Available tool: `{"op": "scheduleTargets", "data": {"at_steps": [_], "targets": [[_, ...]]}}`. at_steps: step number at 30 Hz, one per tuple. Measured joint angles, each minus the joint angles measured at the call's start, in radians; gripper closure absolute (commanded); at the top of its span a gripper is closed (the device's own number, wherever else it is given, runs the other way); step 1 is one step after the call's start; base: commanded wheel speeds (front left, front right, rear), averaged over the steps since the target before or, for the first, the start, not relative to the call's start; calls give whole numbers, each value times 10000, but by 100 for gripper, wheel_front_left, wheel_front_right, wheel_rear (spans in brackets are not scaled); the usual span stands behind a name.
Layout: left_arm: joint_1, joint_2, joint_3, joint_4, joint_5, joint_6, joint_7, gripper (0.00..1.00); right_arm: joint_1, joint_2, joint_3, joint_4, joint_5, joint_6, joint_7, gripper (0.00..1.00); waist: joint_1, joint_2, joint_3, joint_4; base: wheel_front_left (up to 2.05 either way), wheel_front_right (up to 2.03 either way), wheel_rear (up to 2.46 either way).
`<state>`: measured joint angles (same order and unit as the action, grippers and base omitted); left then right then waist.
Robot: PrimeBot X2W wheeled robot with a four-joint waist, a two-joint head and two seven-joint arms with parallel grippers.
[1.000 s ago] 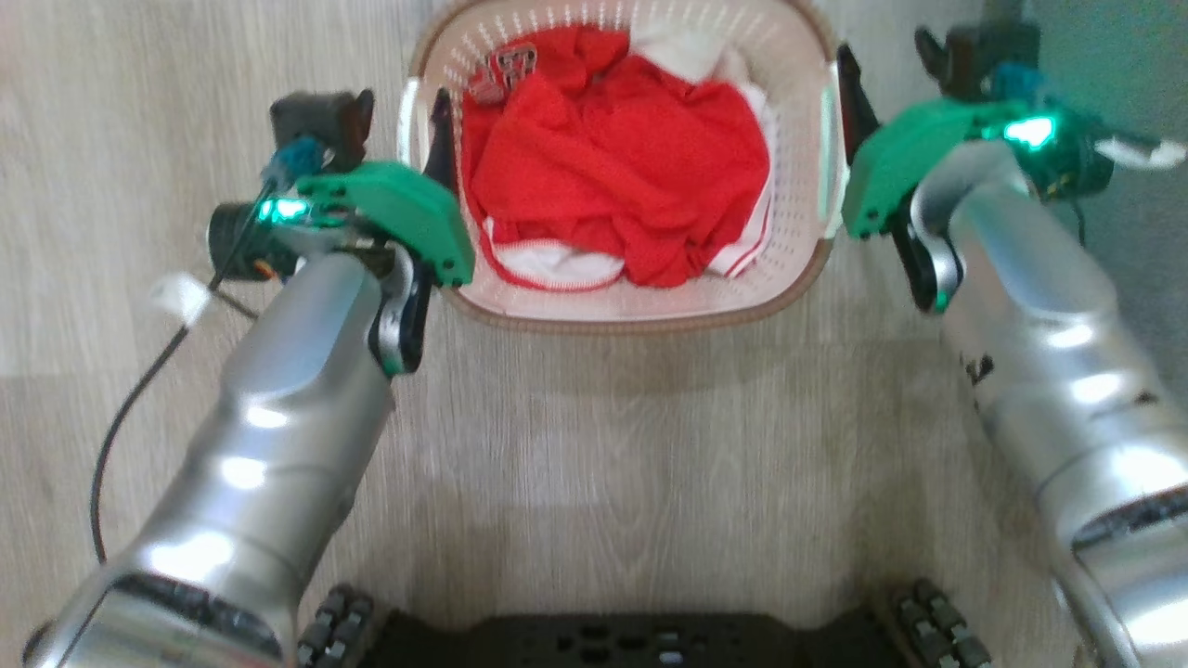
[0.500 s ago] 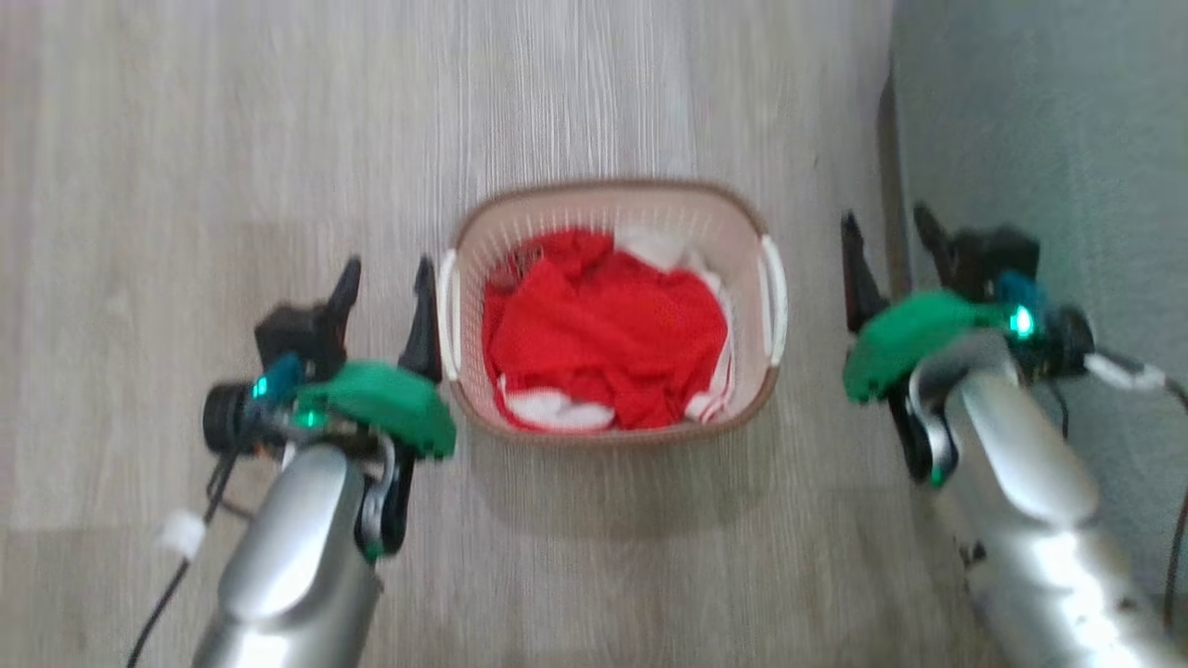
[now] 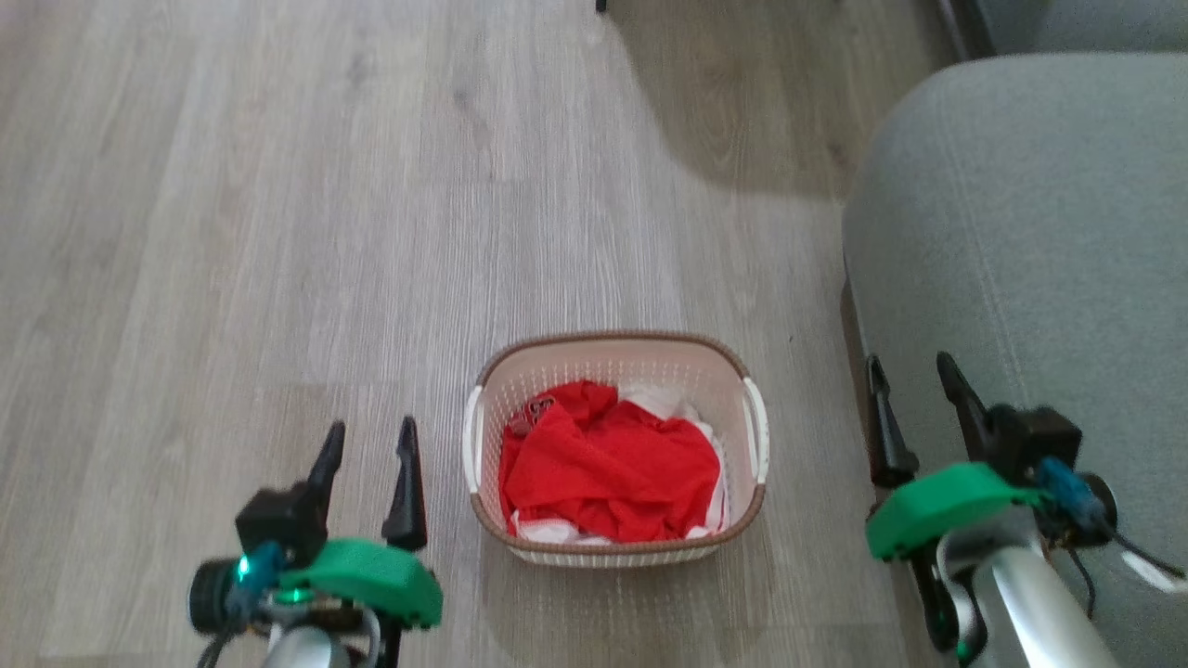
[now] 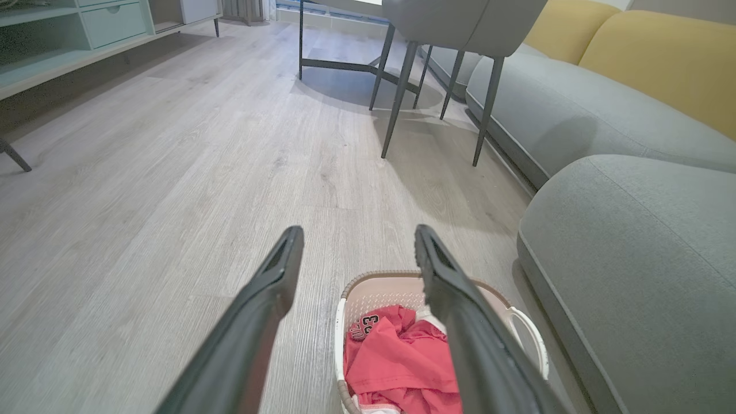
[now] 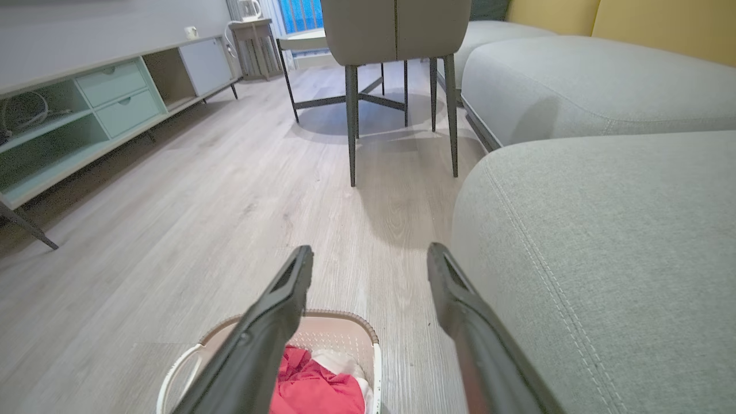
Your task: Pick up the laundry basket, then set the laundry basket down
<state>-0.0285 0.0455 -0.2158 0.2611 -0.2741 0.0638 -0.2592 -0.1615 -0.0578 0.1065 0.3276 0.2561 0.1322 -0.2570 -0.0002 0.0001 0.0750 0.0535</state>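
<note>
- The laundry basket stands upright on the wood floor, just beside the grey sofa on my right and not touching it as far as I can see.
- Red and white clothes are heaped inside it, below the brown rim.
- My left pincer has its fingers apart and holds nothing. It hangs near the basket's left handle but clear of it.
- My right pincer is likewise apart and empty. It sits out past the right handle, in front of the sofa's edge.
- Both wrist views look down on the basket from above, so I judge both arms are raised well off it.
- Progress: nothing grips the basket and it rests on the floor. That fits either a lift not yet begun or a set-down already finished, and I cannot tell which from these views, though both pincers were at the handles earlier and have since moved away.
- Writing: the left wrist view shows white digits on the red garment, which I read as "23" without being sure. I can read no brand or label on the basket.
</note>
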Motion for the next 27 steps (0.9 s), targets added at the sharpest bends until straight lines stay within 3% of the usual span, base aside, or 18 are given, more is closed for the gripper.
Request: {"op": "scheduleTargets", "data": {"at_steps": [13, 27], "targets": [[1528, 21, 387, -1193, 17, 247, 0, 0, 1947, 82, -196, -2230, -115, 0, 0, 0, 0, 0, -839, -45, 0, 0, 0], [1714, 23, 631, -1166, 276, 52, 0, 0, 2362, 138, -280, -2449, -117, 0, 0, 0, 1, -2, -1155, -220, 0, 0, 0]]}}
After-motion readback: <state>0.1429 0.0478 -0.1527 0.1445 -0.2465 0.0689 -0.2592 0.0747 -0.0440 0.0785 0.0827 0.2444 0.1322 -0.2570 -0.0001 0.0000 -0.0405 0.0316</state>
